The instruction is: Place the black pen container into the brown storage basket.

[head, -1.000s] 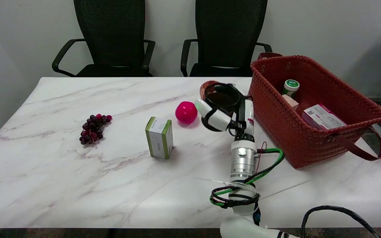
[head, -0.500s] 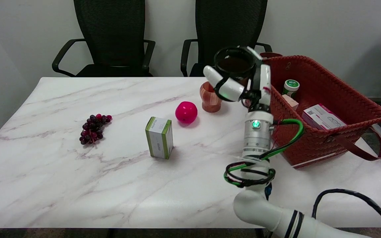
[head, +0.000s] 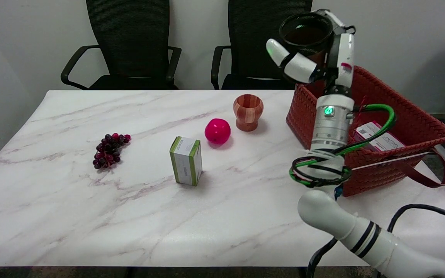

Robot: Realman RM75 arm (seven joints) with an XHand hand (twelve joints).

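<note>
1. Black mesh makes up the pen container [head: 305, 33], which is held high in the air by the right hand [head: 317, 58] — well above the tabletop [head: 91, 216] and raised clear of the basket's rim.

2. Its open mouth faces up and a little toward the camera, so its long axis stands roughly upright, only slightly tilted.

3. The relation that matters: the brown storage basket [head: 400, 112] lies below the container and mostly to the picture's right of it. The container hangs by the basket's far-left corner rather than its middle, so my judgement is that a short carry rightward and farther in comes before any lowering.

4. The fingers [head: 290, 61] are wrapped around the container's wall — a white-tipped pair crosses its front, and the others rise along its right side. The hand is grasping the container; nothing else is touched.

5. Inside the basket, a white-and-pink box [head: 377, 139] shows behind the forearm. The rest of the floor is hidden by the arm, so free space there cannot be judged.

6. Risk, as I read it: lowering from here could catch the container's base on the woven rim.

7. Left on the tabletop, well apart from the hand: a wooden cup [head: 248, 112], a pink ball [head: 217, 131], a green-and-white box [head: 185, 160] and a bunch of dark grapes [head: 110, 150].
</note>
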